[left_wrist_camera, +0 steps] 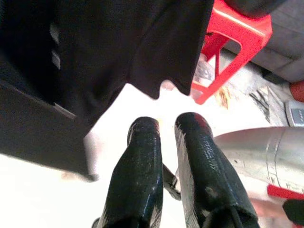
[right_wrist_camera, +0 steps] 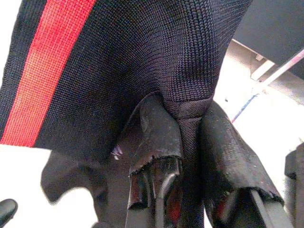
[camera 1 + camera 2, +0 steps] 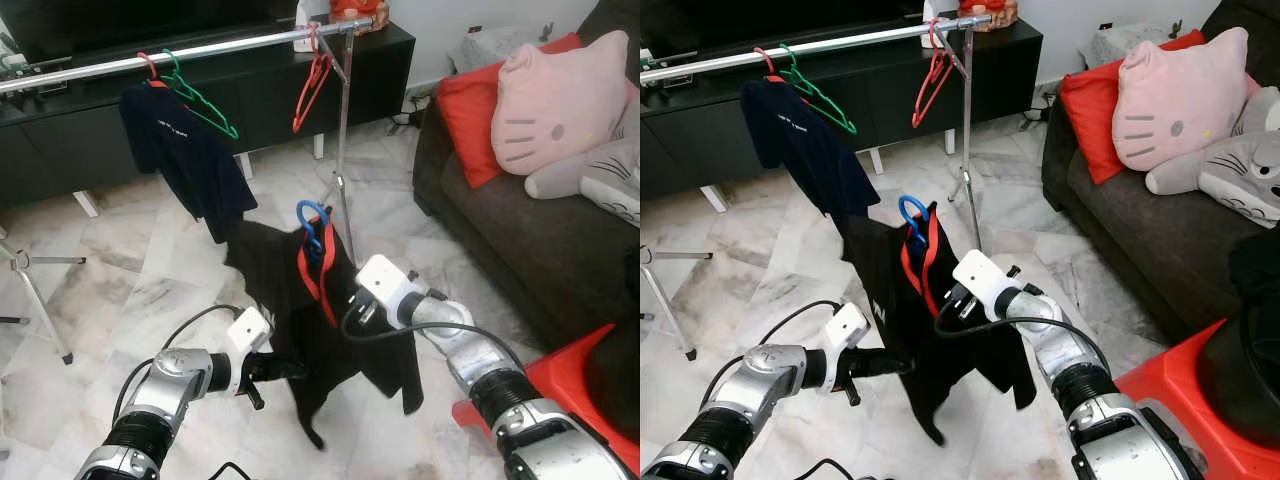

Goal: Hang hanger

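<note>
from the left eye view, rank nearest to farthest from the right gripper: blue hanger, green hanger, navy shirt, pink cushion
Measured from the right gripper, which pinches the black garment:
1. blue hanger, just above it, in the garment's neck.
2. navy shirt, hanging on the rail to the left.
3. green hanger, on the rail beside that shirt.
4. pink cushion, on the sofa to the right; close to the green hanger's rank.

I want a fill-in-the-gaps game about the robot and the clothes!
1. The right pincer pinches a black garment with a ____ stripe.
2. The hook of the hanger poking out of that garment is ____.
3. On the rail, the dark shirt hangs beside an empty ____ hanger.
4. On the sofa lies a pink ____-face pillow.

Missing words: red; blue; green; cat
</note>
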`<state>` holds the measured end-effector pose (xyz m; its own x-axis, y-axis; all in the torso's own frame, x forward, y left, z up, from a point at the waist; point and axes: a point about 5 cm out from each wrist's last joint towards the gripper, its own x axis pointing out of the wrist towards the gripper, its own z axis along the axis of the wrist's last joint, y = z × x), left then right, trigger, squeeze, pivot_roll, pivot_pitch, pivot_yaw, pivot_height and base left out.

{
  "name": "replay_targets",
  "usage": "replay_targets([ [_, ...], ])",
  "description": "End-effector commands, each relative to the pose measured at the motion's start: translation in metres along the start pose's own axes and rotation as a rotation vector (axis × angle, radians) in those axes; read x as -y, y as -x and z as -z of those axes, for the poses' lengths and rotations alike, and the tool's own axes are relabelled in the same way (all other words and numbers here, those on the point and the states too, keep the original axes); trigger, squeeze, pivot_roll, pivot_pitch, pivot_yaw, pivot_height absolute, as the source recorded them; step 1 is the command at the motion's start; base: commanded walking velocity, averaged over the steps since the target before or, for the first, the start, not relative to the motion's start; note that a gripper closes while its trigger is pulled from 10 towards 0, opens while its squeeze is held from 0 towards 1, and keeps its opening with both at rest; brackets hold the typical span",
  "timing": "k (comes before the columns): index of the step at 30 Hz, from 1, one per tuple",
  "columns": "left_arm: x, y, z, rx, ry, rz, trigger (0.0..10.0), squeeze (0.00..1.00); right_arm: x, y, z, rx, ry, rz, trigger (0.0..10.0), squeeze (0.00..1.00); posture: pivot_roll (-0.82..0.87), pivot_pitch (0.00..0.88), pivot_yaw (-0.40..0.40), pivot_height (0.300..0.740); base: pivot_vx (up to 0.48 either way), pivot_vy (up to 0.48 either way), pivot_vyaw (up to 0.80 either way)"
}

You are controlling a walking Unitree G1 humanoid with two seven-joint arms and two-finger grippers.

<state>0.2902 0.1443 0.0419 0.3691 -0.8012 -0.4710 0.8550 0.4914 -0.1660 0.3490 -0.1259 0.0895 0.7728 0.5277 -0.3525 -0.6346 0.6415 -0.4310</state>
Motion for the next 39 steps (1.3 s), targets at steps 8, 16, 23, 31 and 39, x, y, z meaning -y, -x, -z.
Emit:
replay_targets([
  [8,-0.014,0.016,-0.004,0.01,-0.087,-0.131,10.0,1.0,0.01,0.008,-0.006,0.084,0.073,-0.004,0.0,0.0,-0.06,0.04,0.018,0.74,0.0,0.0,0.0],
  [16,-0.025,0.051,-0.041,0.228,-0.079,-0.108,10.0,1.0,0.01,0.026,0.013,0.077,0.158,-0.121,0.0,0.0,-0.06,0.024,0.021,0.74,0.0,0.0,0.0],
  [23,-0.024,0.056,-0.06,0.263,-0.182,-0.065,10.0,1.0,0.012,0.039,0.024,0.067,0.214,-0.194,0.0,0.0,-0.06,0.02,0.027,0.74,0.0,0.0,0.0],
  [31,-0.014,0.047,-0.064,0.194,-0.295,0.054,10.0,0.0,0.008,0.049,0.022,0.114,0.257,-0.32,0.0,0.0,-0.07,0.053,0.036,0.74,0.0,0.0,0.0],
  [39,-0.017,0.046,-0.065,0.079,-0.467,0.06,10.0,0.0,0.004,0.054,0.023,0.118,0.288,-0.368,0.0,0.0,-0.07,0.075,0.054,0.74,0.0,0.0,0.0],
])
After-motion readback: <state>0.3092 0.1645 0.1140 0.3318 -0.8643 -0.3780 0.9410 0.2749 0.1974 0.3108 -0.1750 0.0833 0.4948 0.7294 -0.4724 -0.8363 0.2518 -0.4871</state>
